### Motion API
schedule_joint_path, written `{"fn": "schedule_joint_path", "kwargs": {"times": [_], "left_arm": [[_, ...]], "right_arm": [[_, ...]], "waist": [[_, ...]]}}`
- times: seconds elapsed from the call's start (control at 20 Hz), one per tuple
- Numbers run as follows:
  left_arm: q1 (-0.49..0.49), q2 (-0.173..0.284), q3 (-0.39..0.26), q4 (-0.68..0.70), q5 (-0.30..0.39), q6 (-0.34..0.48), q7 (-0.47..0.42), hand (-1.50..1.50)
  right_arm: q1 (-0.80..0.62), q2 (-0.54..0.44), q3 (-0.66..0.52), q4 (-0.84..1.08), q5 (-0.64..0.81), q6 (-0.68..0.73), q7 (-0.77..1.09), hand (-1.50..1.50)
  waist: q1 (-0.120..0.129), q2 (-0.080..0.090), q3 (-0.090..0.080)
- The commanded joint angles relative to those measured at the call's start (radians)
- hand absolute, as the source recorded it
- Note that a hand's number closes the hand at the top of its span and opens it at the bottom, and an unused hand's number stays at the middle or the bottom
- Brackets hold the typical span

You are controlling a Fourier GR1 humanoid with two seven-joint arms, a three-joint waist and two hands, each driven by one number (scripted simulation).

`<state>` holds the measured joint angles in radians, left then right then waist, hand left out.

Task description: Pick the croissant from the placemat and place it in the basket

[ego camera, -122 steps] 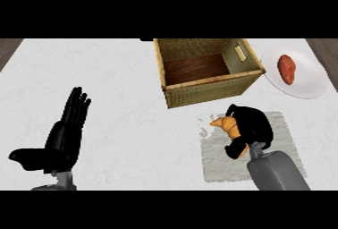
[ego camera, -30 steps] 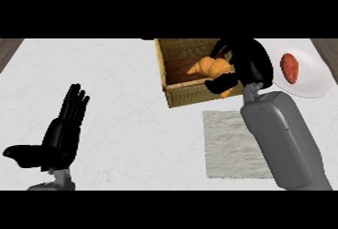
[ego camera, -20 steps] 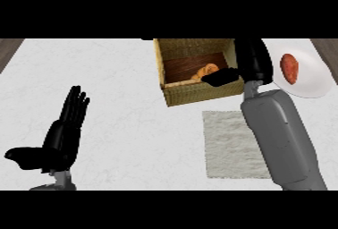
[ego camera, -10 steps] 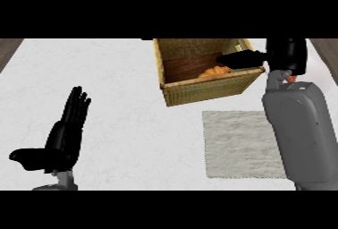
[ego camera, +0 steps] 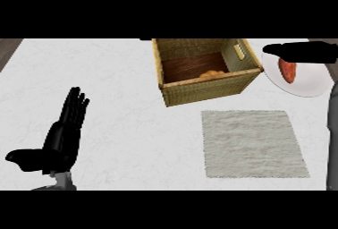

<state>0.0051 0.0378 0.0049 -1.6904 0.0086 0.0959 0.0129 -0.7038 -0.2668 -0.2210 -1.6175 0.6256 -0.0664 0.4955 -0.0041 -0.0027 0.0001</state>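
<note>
**Resting in the basket: the croissant**

Lying low inside the wicker basket [ego camera: 204, 87], against its near wall, the croissant [ego camera: 211, 74] is seen only in part, on the dark wooden bottom. The grey placemat [ego camera: 254, 143] lies bare just in front of the basket on the white surface [ego camera: 119, 89]. A reddish item [ego camera: 288, 70] is carried by the white plate [ego camera: 307, 87] right of the basket. Over that plate's far edge the right hand [ego camera: 307, 50] is seen, fingers extended, nothing held. The left hand [ego camera: 63, 132] rests open at lower left, fingers straight.
</note>
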Motion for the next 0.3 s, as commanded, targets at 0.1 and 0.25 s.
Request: {"fn": "schedule_joint_path", "kwargs": {"times": [0.1,0.25], "left_arm": [[0.006,0.006,0.019,0.046,0.015,-0.023,-0.058,0.0],[0.033,0.002,-0.014,-0.033,-0.017,0.001,0.012,0.0]], "right_arm": [[0.071,-0.11,-0.143,-0.137,-0.234,0.153,-0.028,-1.5],[0.093,-0.154,-0.203,-0.065,-0.324,0.189,-0.1,-1.5]], "waist": [[-0.006,0.0,0.0],[0.003,0.001,0.0]]}}
